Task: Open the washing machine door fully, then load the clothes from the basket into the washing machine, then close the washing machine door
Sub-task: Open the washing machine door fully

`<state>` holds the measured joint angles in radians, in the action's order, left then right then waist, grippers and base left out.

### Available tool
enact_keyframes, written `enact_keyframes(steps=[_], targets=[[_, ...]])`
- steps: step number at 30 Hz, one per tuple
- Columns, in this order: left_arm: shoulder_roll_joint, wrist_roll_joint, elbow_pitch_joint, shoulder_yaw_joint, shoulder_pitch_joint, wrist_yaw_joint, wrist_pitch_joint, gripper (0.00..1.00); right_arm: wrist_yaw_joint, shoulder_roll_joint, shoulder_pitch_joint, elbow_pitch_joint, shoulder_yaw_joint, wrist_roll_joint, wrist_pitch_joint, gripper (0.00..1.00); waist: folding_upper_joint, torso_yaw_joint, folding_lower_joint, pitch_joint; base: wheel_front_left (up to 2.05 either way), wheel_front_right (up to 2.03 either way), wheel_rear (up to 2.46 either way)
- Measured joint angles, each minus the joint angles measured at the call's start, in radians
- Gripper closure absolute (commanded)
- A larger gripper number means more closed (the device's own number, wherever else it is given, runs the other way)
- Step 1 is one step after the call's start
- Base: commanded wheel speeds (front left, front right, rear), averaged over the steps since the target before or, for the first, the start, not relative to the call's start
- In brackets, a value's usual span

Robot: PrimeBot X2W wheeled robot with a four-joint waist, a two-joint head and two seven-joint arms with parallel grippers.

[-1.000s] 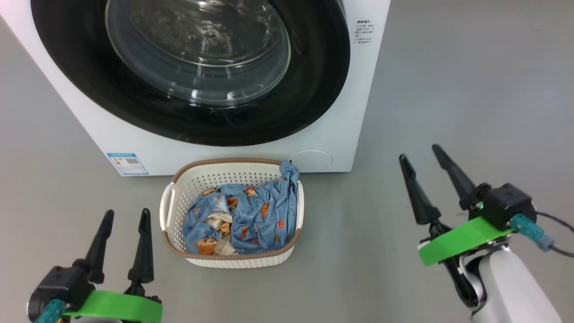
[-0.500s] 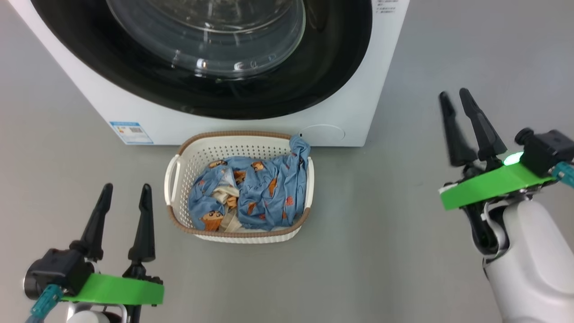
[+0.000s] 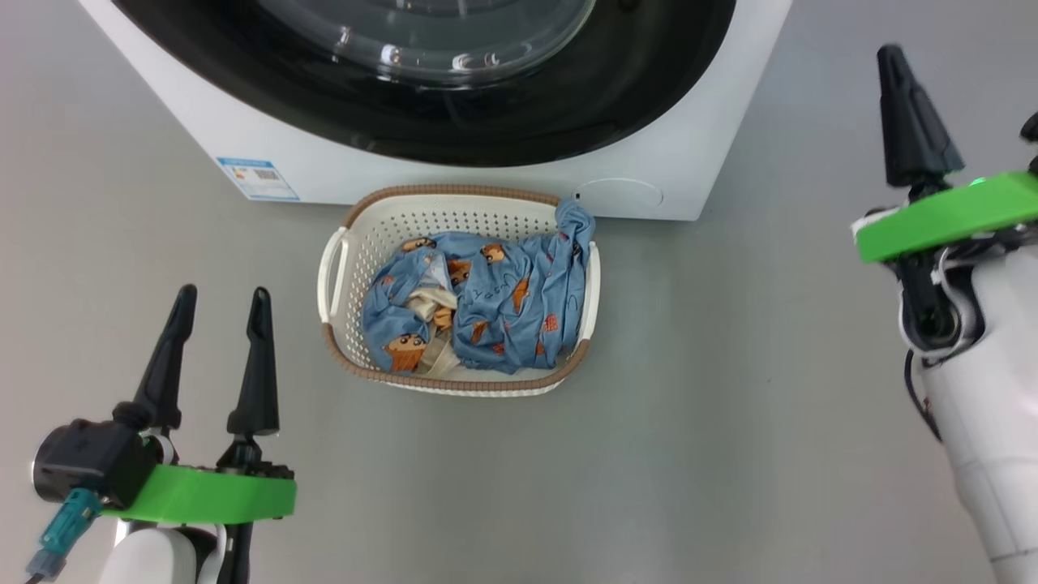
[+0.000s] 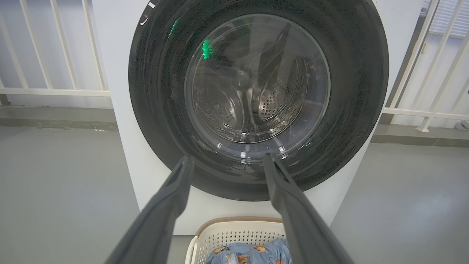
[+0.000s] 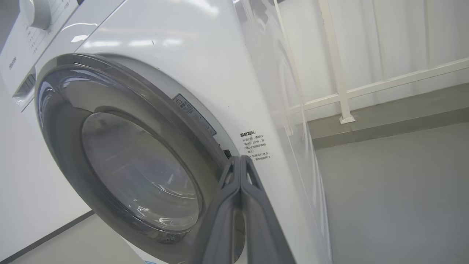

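Washer: stands on the grey floor, front facing the robot. Door: slightly ajar, its right edge standing off the washer front. Its glass bowl bulges toward the robot, and the steel drum is visible through it. A blue sticker sits at the lower corner of the washer front, on the robot's left.

Basket: on the floor directly in front of the washer, far rim just beside the washer base; contact cannot be told. Long axis roughly parallel to the washer front, turned slightly. Opening faces up.

Clothes: bundled inside the basket. One twisted blue end rises over the rim at the corner nearest the washer, on the robot's right, pointing up. A cream cloth lies among the blue folds.

Left claw: open, empty. In front of the washer's left front corner, farther from the washer than the basket. Fingers point at the washer; in the left wrist view they frame the lower part of the door.

Right claw: closed, fingers pressed together, nothing between them. Off the washer's right front corner. In the right wrist view the tips line up with the door's right edge, beside a printed label; contact with the door cannot be told
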<state>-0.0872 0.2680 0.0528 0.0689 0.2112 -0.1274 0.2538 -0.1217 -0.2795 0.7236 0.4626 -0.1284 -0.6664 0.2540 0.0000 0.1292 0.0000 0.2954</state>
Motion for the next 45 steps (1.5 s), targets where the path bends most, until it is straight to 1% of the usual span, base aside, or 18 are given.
enact_keyframes(steps=[5,9,12,15,18,24,30,34,40,45], targets=[[0.003,-0.001,-0.014,0.000,0.011,0.000,0.000,0.00,0.000,-0.042,0.093,0.054,-0.040,-0.109,-0.019,1.00,0.0000,0.015,0.0000,0.031,0.00,0.00,0.00],[0.012,-0.001,-0.022,0.005,0.030,0.000,0.000,0.00,0.000,-0.060,0.163,0.089,-0.068,-0.196,-0.051,1.00,0.0000,0.024,0.0000,0.057,0.00,0.00,0.00],[0.021,-0.001,-0.023,0.019,0.043,0.000,0.000,0.00,0.000,-0.069,0.204,0.105,-0.080,-0.289,-0.080,1.00,0.0000,0.035,0.0000,0.074,0.00,0.00,0.00],[0.023,-0.001,-0.025,0.023,0.046,0.000,0.000,0.00,0.000,-0.068,0.236,0.118,-0.082,-0.399,-0.132,1.00,0.0000,0.049,0.0000,0.087,0.00,0.00,0.00],[0.023,-0.001,-0.025,0.025,0.049,0.000,0.000,0.00,0.000,-0.069,0.265,0.135,-0.081,-0.523,-0.215,1.00,0.0000,0.061,0.0000,0.097,0.00,0.00,0.00],[0.025,-0.001,-0.024,0.030,0.054,0.000,0.000,0.00,0.000,-0.099,0.316,0.170,-0.071,-0.661,-0.315,1.00,0.0000,0.086,0.0000,0.110,0.00,0.00,0.00],[0.026,-0.001,-0.024,0.034,0.062,0.000,0.000,0.00,0.000,-0.121,0.365,0.217,-0.060,-0.750,-0.422,1.00,0.0000,0.103,0.0000,0.120,0.00,0.00,0.00],[0.027,0.001,-0.024,0.038,0.062,0.000,0.000,0.00,0.000,-0.137,0.396,0.252,-0.069,-0.780,-0.497,1.00,0.0000,0.109,0.0000,0.132,0.00,0.00,0.00],[0.027,0.002,-0.024,0.047,0.065,0.000,0.000,0.00,0.000,-0.139,0.450,0.276,-0.080,-0.798,-0.545,1.00,0.0000,0.116,0.0000,0.152,0.00,0.00,0.00],[0.027,0.007,-0.023,0.053,0.073,0.000,0.000,0.00,0.000,-0.136,0.493,0.298,-0.075,-0.841,-0.577,1.00,0.0000,0.124,0.0000,0.170,0.00,0.00,0.00]])
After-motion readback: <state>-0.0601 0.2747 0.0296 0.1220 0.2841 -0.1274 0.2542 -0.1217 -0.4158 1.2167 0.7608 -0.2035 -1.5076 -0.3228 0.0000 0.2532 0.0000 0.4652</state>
